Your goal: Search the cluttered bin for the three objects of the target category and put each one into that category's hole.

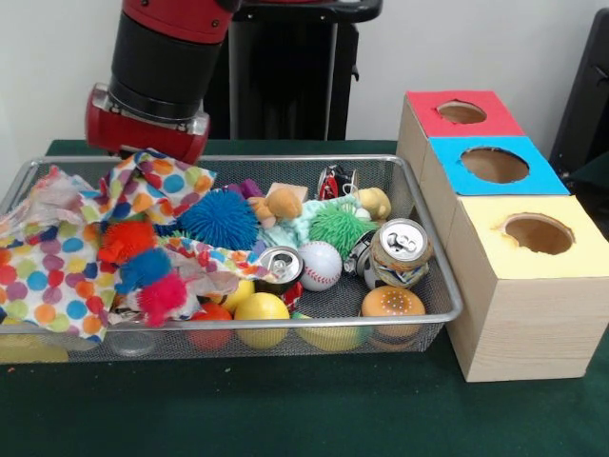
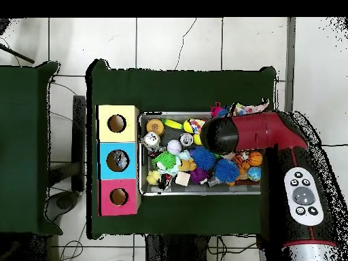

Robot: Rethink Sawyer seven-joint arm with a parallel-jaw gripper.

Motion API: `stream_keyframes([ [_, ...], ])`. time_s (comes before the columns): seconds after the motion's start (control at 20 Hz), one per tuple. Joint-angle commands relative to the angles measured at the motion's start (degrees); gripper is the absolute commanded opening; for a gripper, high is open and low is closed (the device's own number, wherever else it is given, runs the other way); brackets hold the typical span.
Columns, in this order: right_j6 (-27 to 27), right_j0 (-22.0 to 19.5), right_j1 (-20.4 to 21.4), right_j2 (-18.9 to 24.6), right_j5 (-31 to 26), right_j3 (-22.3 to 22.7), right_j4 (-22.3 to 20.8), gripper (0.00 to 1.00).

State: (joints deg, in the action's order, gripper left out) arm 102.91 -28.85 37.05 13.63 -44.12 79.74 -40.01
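Overhead, arm [image 2: 234, 133] covers bin [image 2: 142, 155], fingers hidden

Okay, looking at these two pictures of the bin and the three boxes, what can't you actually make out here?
- Gripper: hidden in both views. In the front view the arm ends behind the dotted cloth; overhead, the arm covers it.
- Bin contents under the cloth: covered in the front view.
- Blue box's hole: something lies inside, too small to identify overhead; the front view shows only the opening.
- Red box and yellow box: interiors dark.
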Motion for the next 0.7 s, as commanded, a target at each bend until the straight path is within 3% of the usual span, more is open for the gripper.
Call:
stream_keyframes([
  [0.05,11.42,0.14,-0.96,-4.33,3.76,3.87,1.84,0.00],
  [0.2,11.71,1.21,-1.10,-5.75,4.36,3.44,1.55,0.00],
  [0.4,14.00,7.18,0.84,-12.22,2.37,2.86,-3.48,0.00],
  [0.7,14.93,12.67,1.51,-17.75,1.16,2.36,-3.54,0.00],
])
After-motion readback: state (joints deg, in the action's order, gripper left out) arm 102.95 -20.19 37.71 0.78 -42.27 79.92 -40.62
